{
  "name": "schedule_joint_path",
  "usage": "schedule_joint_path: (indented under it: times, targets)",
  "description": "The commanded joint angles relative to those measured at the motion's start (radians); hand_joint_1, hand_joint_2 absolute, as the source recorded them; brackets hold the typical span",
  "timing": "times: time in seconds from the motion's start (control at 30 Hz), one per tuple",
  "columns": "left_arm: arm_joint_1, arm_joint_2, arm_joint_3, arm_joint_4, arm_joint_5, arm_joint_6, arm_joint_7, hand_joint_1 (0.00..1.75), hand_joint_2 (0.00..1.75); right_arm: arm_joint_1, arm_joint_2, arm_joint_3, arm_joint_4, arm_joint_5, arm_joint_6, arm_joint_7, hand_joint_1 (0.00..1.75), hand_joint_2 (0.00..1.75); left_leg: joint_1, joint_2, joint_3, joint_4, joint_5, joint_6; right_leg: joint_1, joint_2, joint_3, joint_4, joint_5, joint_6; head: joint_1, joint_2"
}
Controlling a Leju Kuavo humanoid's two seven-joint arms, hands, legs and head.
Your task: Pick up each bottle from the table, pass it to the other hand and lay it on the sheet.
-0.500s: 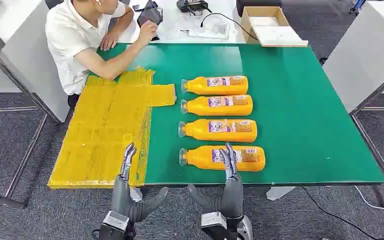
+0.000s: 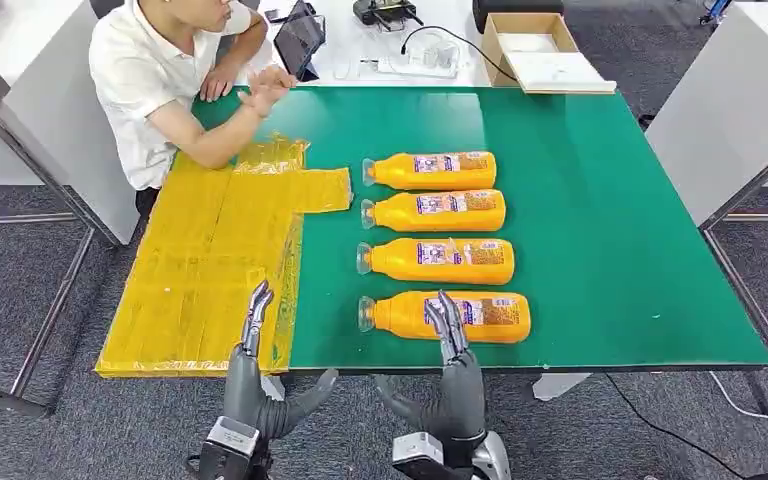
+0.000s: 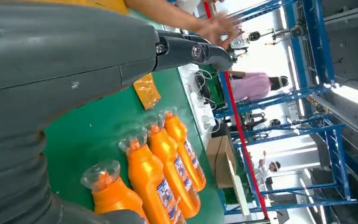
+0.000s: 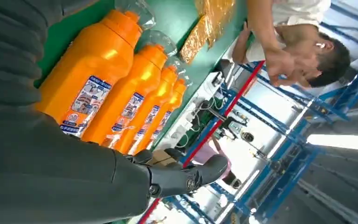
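The right hand is over the nearest bottle, the first in a row of four orange bottles lying on their sides on the green table. Its fingers are stretched out straight and spread a little over the label part of the bottle, and they do not wrap around it, so this hand holds nothing. I cannot tell if the fingertips touch the bottle or just float above it. The second bottle lies just past the fingertips, close beside the first one. The left hand is also open and holds nothing, and its fingers point out over the near edge of the yellow sheet. That is where the bottles must end up. A person sits at the far end of the sheet, with an arm resting near it. The bottle is round and smooth, so I think it could roll away if the fingers push on it from above before they close. It could bump the second bottle. If the grip is only on the top, the bottle might slip out when lifted.
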Motion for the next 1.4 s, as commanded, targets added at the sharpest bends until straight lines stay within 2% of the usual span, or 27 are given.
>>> schedule_joint_path:
  times: [0.03,0.13,0.23,0.33,0.37,0.47,0.57,0.6,0.87,0.9,1.03,1.13,1.4]
  targets:
    - [-0.026,0.025,-0.017,0.059,0.003,-0.05,0.034,0.0,1.75,-0.089,-0.076,-0.09,0.204,0.343,-0.065,0.239,0.0,1.75,0.0,0.0,0.003,-0.002,0.0,-0.001,0.0,0.0,0.003,-0.002,0.0,-0.001,0.0,0.0]
    - [-0.029,0.016,-0.003,0.069,-0.002,-0.07,0.037,0.0,1.75,-0.116,-0.134,-0.102,0.24,0.45,-0.009,0.356,0.0,1.75,0.001,0.001,0.007,-0.003,0.0,-0.001,0.001,-0.001,0.007,-0.003,0.0,-0.002,0.0,0.0]
    - [-0.021,0.005,0.015,0.052,0.089,-0.177,0.052,0.0,1.75,-0.124,-0.159,-0.138,0.237,0.511,0.013,0.414,0.0,1.75,0.0,0.0,0.006,-0.002,-0.001,-0.001,0.0,-0.002,0.006,-0.002,-0.001,-0.001,0.0,0.0]
    - [-0.035,-0.01,0.022,0.068,0.036,-0.148,0.04,0.0,1.75,-0.151,-0.181,-0.157,0.242,0.591,0.063,0.48,0.0,1.75,-0.001,0.001,0.006,-0.001,-0.001,-0.001,0.0,-0.001,0.006,-0.001,-0.001,-0.002,0.0,0.0]
    - [-0.037,-0.012,0.023,0.069,0.038,-0.153,0.042,0.0,1.75,-0.155,-0.185,-0.161,0.243,0.599,0.066,0.484,0.0,1.75,-0.001,0.001,0.004,-0.001,0.0,-0.001,0.0,0.0,0.004,-0.002,0.0,-0.001,0.0,0.0]
    - [-0.038,-0.015,0.025,0.07,0.041,-0.16,0.043,0.0,1.75,-0.157,-0.187,-0.158,0.244,0.622,0.066,0.499,0.0,1.75,0.0,0.003,0.01,-0.002,-0.003,-0.003,0.001,0.0,0.01,-0.002,-0.002,-0.003,0.0,0.0]
    - [-0.037,-0.018,0.029,0.072,0.038,-0.161,0.042,0.0,1.75,-0.165,-0.192,-0.154,0.246,0.657,0.072,0.522,0.0,1.75,0.0,0.001,0.008,-0.001,-0.002,-0.003,0.001,-0.001,0.008,-0.001,-0.002,-0.003,-0.001,0.0]
    - [-0.039,-0.02,0.032,0.076,0.035,-0.161,0.041,0.0,1.75,-0.172,-0.195,-0.154,0.248,0.666,0.083,0.528,0.0,1.75,-0.001,0.001,0.003,-0.001,0.0,-0.001,0.0,-0.001,0.003,-0.001,0.0,-0.001,0.0,0.0]
    - [-0.042,-0.028,0.046,0.062,0.019,-0.159,0.033,0.0,1.75,-0.234,-0.203,-0.129,0.246,0.725,0.11,0.552,0.0,1.75,0.0,0.004,0.006,-0.001,-0.002,-0.002,0.001,0.002,0.005,-0.001,0.0,-0.002,0.0,0.0]
    - [-0.04,-0.028,0.047,0.058,0.018,-0.159,0.033,0.0,1.75,-0.237,-0.2,-0.125,0.235,0.725,0.114,0.552,0.0,1.75,0.0,0.002,0.002,0.0,0.0,-0.001,0.0,0.001,0.002,0.0,0.001,-0.001,0.0,0.0]
    - [-0.034,-0.027,0.048,0.054,0.01,-0.159,0.033,0.0,1.75,-0.231,-0.208,-0.106,0.182,0.722,0.137,0.557,0.0,1.75,0.0,0.004,0.006,-0.001,-0.002,-0.002,0.001,0.002,0.005,0.0,-0.001,-0.002,0.0,0.0]
    - [-0.033,-0.026,0.049,0.054,0.01,-0.159,0.033,0.0,1.75,-0.233,-0.208,-0.105,0.18,0.723,0.137,0.557,0.0,1.75,0.0,0.002,0.002,0.0,-0.001,-0.001,0.0,0.001,0.002,0.0,0.0,-0.001,0.0,0.0]
    - [-0.023,-0.026,0.051,0.045,0.002,-0.157,0.033,0.0,1.75,-0.208,-0.213,-0.084,0.097,0.673,0.154,0.535,0.0,1.75,0.0,0.003,0.003,0.0,-0.001,-0.001,0.0,0.001,0.003,0.0,0.0,-0.001,0.0,0.0]
